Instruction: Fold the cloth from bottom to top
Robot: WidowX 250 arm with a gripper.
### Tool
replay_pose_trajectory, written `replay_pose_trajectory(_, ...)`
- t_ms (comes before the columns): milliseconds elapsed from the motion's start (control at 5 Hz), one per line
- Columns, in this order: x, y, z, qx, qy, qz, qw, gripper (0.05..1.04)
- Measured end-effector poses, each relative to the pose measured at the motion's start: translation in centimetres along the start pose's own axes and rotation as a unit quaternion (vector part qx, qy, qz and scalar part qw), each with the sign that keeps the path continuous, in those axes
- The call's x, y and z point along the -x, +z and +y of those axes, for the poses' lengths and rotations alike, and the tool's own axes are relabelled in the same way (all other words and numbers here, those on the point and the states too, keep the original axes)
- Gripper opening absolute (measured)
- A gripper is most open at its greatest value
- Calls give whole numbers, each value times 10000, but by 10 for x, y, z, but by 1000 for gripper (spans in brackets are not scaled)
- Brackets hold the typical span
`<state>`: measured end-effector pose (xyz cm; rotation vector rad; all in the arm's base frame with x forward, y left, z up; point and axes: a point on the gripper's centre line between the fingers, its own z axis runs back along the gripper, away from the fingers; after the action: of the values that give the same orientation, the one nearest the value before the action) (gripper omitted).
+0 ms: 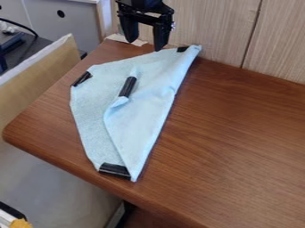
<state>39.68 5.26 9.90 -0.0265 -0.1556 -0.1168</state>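
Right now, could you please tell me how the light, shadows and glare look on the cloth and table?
All in the camera view: soft light on the cloth, its folded-over part paler; a thin, dark shadow along its long edge at picture right; no harsh glare on the table; the tool mostly black, with little surface detail.
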Motion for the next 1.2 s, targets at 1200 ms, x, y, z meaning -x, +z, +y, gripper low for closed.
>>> replay_pose_trajectory(1200,129,-18,-53,-176,-688,1,9975,1000)
